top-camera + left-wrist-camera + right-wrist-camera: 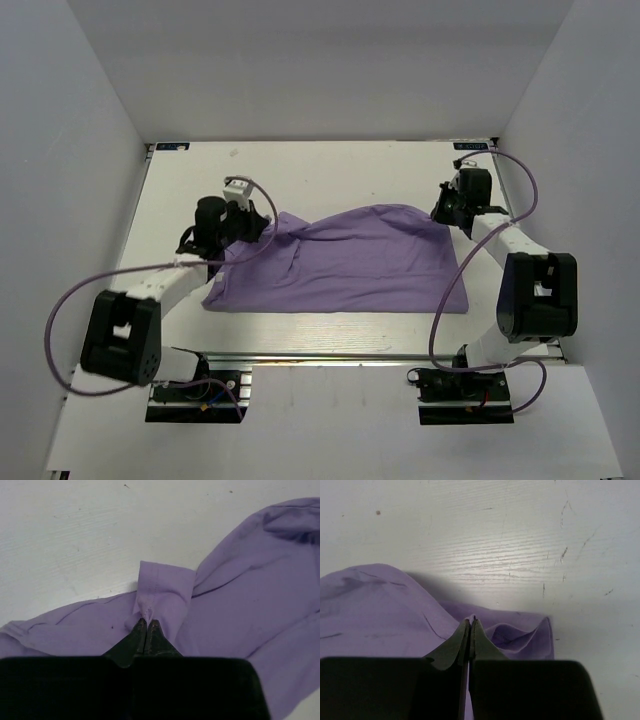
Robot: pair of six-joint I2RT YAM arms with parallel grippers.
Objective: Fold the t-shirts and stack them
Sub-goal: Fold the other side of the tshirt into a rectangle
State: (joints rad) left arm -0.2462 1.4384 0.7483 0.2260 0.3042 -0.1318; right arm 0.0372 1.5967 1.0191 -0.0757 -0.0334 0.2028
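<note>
Looking out from our arm bases [195, 395] at the near edge of the desk [300, 170], we are seeing the lavender t-shirt [340, 265] lying spread on the white surface just beyond them, its near hem running flat and straight. At the t-shirt's far left corner our left hand [146, 623] is pinching a small folded flap of cloth, jaws shut tight on the fabric, which is puckering at the pinch. At the t-shirt's far right corner our right hand [470, 621] is doing the same, jaws pressed together on a raised ridge of fabric, with a small fold bunching just to the right of it. Between the two hands the t-shirt's far edge is rising in soft ridges rather than lying flat. Beyond the t-shirt the bare desk is showing scuffs and small dark marks and is running up to the white back wall [320, 80].
</note>
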